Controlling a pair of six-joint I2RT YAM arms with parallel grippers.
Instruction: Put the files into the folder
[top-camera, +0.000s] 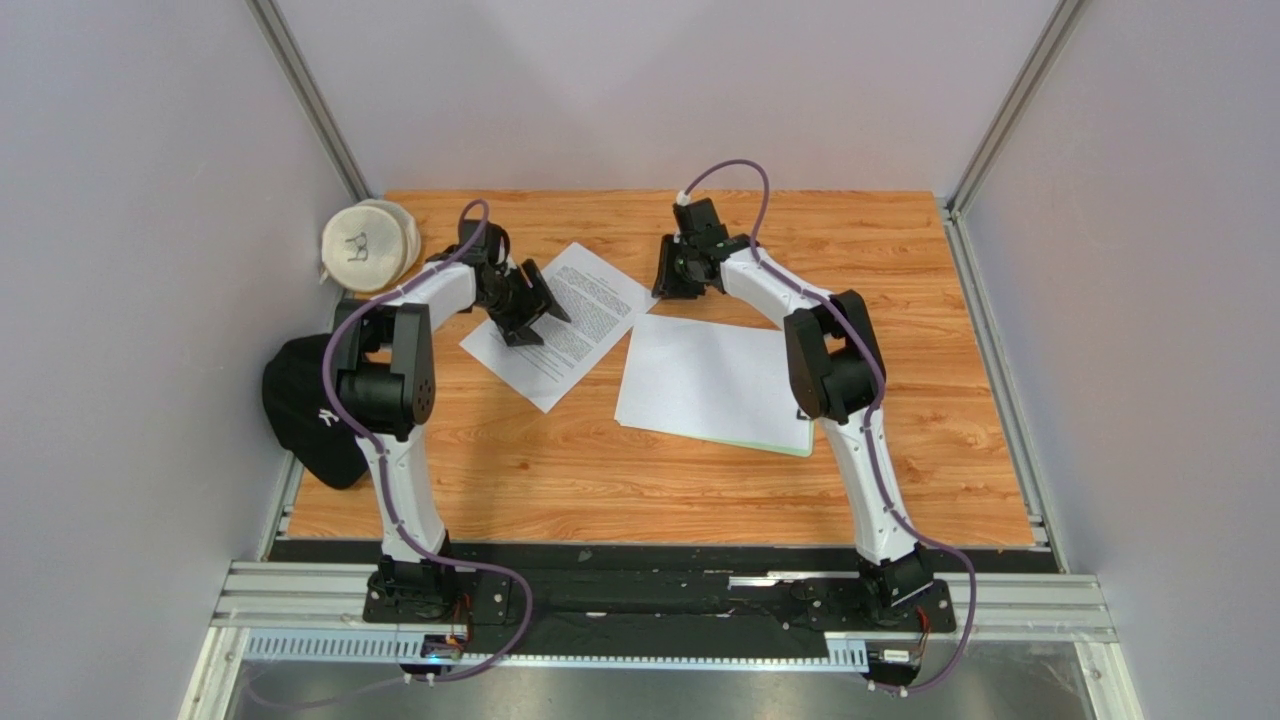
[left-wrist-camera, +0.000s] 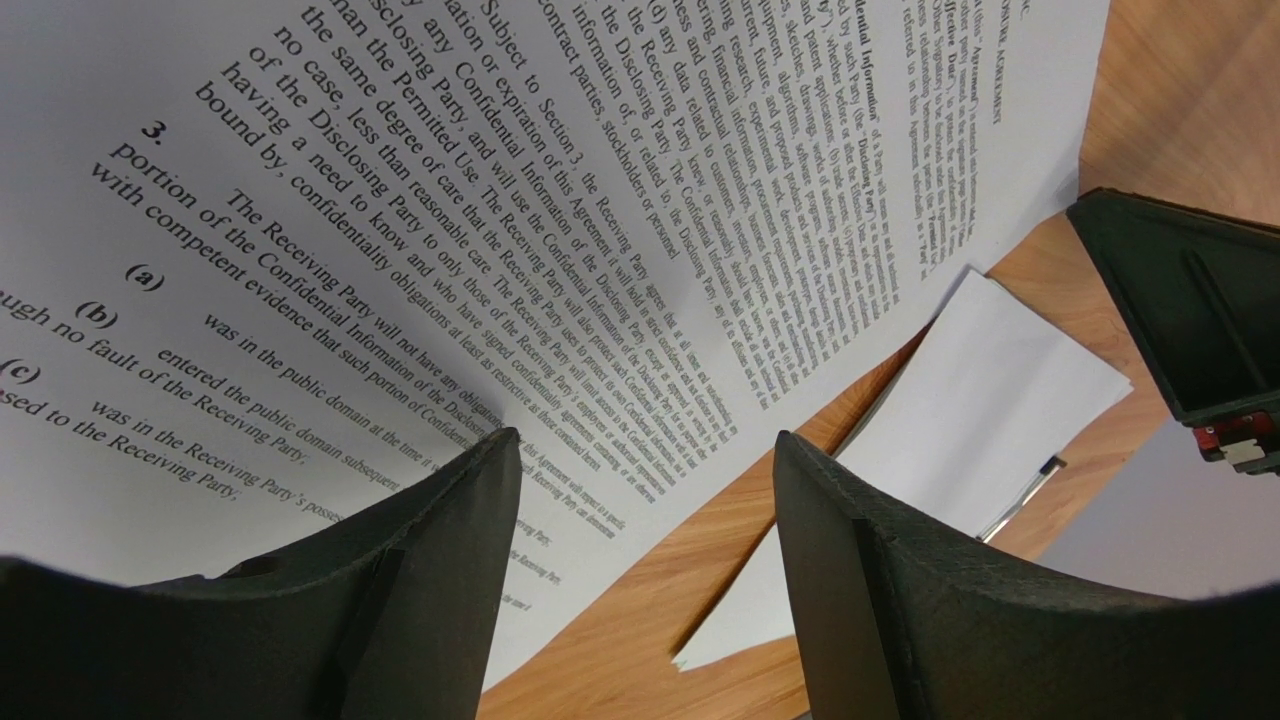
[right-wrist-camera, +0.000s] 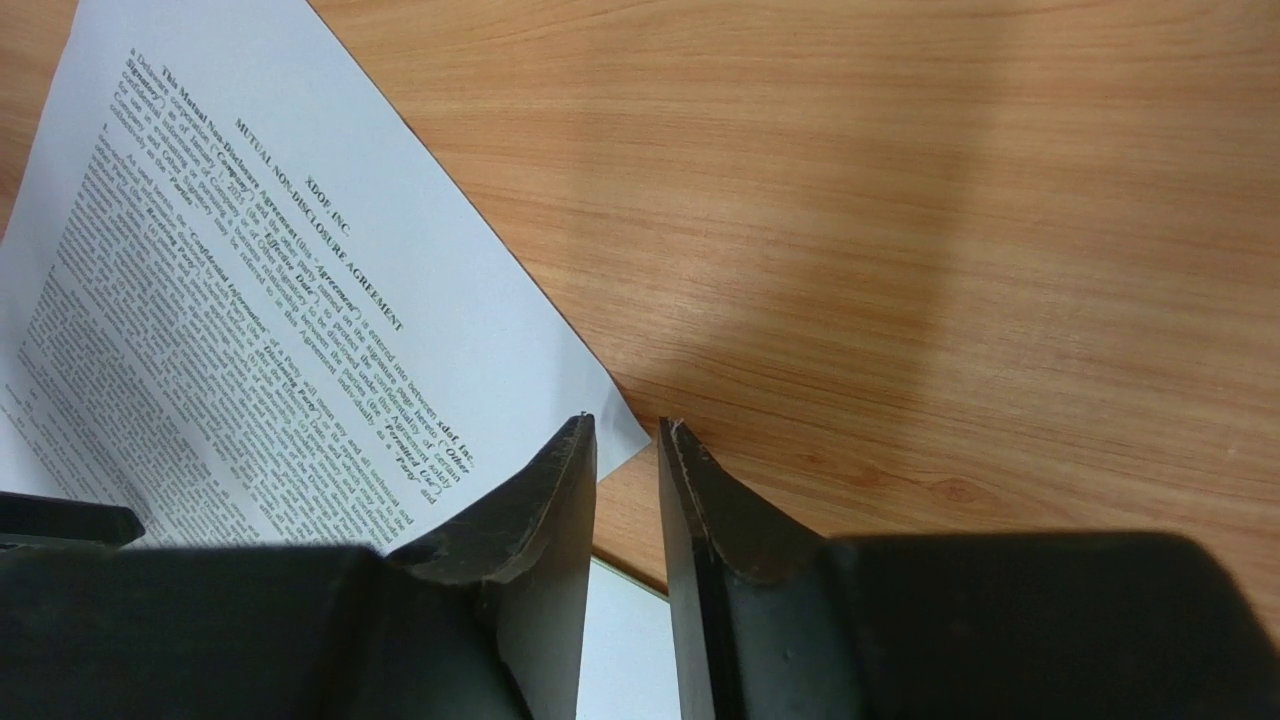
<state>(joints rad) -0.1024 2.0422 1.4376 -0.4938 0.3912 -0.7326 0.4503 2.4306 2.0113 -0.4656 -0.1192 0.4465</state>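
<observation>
On the right: jaws almost shut, only a thin slit left, with one corner of the files (right-wrist-camera: 226, 330) sitting right at that slit. No firm pinch on the paper yet, by the look of it.

On the left: jaws apart, gripping nothing, tips low over the printed words. Touching the paper or just above it? Cannot tell.

Place of the files: toward the back edge of the tabletop (top-camera: 601, 488), a bit left of the middle, lying slanted between the two arms. Only one sheet to be seen there.

Place of the folder (top-camera: 798, 446): nearer the middle and to the right, closer to the front edge than the files. Only a strip of pale green showing, under a plain white sheet (top-camera: 706, 375). Very close to the pinched corner of the files; touching or not, cannot tell.

To do this step well:
- Shut the right jaws fully on the corner.
- Lift only a little. Thin paper flops and bends.
- Keep the left jaws soft on the sheet, or take them off, so nothing tears when pulled.
- Slide slowly toward the folder.
- Line up the edges with the green strip before letting go.
</observation>
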